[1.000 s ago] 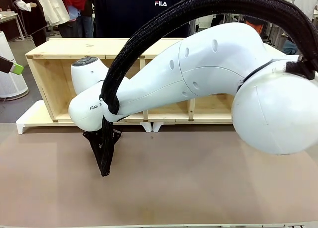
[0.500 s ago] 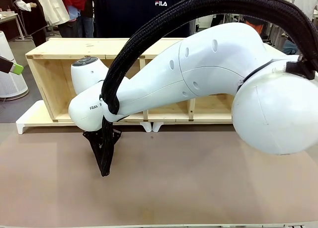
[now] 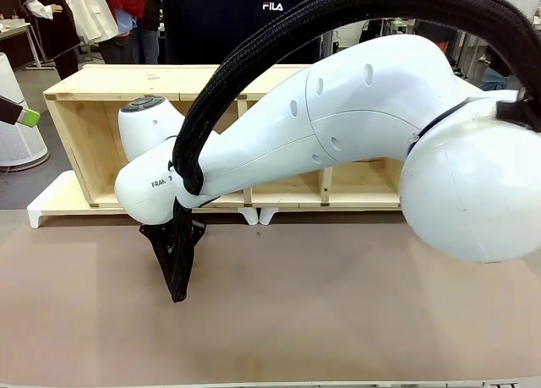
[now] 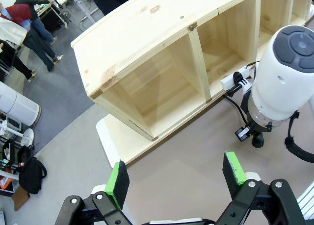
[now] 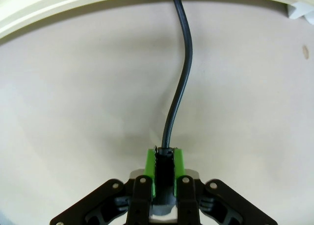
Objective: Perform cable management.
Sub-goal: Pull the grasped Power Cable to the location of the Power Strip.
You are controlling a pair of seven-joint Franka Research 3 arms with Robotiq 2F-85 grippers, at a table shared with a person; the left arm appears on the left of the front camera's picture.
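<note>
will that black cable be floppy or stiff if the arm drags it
Probably floppy: the cable bends in a soft curve beyond the right pincer, so it should trail, not push. Its glossy jacket may slip in that grip. Thin, so likely light.

Glossy black cable over a matt beige table.
The shelf is pale bare wood with knots; the arm has a smooth, shiny white plastic shell; its hose wears rough black woven cloth; green pads look matt.

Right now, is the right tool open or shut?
Shut: the right tool clamps the cable between its green pads, no gap showing in the right wrist view.
</note>
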